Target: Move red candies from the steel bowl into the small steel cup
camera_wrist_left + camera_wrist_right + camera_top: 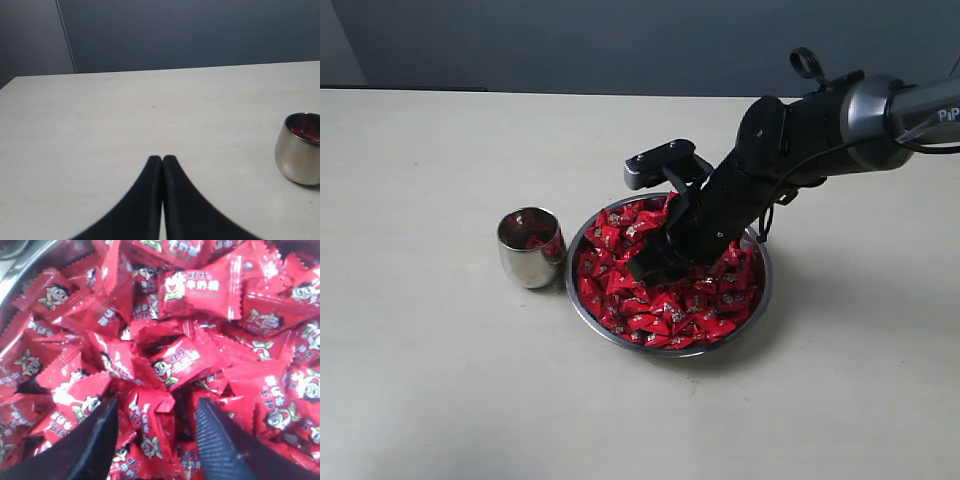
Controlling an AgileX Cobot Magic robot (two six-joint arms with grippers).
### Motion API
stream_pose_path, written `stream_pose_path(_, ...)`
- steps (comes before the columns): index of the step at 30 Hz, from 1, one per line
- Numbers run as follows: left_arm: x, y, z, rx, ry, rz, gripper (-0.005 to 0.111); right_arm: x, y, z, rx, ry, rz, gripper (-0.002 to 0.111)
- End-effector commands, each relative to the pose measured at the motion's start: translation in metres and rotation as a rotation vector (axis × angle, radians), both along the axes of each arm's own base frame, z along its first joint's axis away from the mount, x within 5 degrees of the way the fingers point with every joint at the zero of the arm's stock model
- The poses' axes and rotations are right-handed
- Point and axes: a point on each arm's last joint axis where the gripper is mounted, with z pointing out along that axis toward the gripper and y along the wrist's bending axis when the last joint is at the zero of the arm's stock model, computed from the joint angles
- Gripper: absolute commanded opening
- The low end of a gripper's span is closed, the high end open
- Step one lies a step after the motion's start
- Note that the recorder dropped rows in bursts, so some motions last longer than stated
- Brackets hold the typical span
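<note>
My gripper point(162, 159) hangs over the pale counter point(125, 115), its two black fingers pressed together at the tips. The small steel cup point(300, 150) stands apart, red showing inside.

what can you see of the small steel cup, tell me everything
The small steel cup is a handleless, barrel-shaped tumbler of polished, mirror-like steel. It stands upright on the pale table, mouth facing up, just left of the steel bowl in the exterior view, so close that contact cannot be judged. Its inside shows red; whether that is contents or reflection cannot be told. Nothing grips it.
</note>
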Motion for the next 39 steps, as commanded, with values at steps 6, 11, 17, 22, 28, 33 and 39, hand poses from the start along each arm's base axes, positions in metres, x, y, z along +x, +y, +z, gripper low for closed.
stream_pose_path(6,0.000,0.000,-0.001,-0.003,-0.003,0.001,0.000,0.002,-0.001,-0.002,-0.016,-0.005,-0.010,0.047)
stream_pose_path(11,0.000,0.000,-0.001,-0.003,-0.003,0.001,0.000,0.000,-0.002,-0.009,-0.037,0.023,0.002,0.047)
stream_pose_path(17,0.000,0.000,-0.001,-0.003,-0.003,0.001,0.000,0.001,-0.002,-0.009,-0.037,0.020,0.002,0.036)
stream_pose_path(22,0.000,0.000,-0.001,-0.003,-0.003,0.001,0.000,0.001,-0.002,-0.009,-0.038,0.021,0.003,0.016)
stream_pose_path(28,0.000,0.000,-0.001,-0.003,-0.003,0.001,0.000,0.001,-0.002,-0.009,-0.040,0.020,0.005,0.016)
stream_pose_path(33,0.000,0.000,-0.001,-0.003,-0.003,0.001,0.000,0.001,-0.002,0.002,-0.025,-0.005,0.009,0.015)
stream_pose_path(39,0.000,0.000,-0.001,-0.003,-0.003,0.001,0.000,0.002,-0.005,0.032,0.015,-0.097,0.013,0.015)
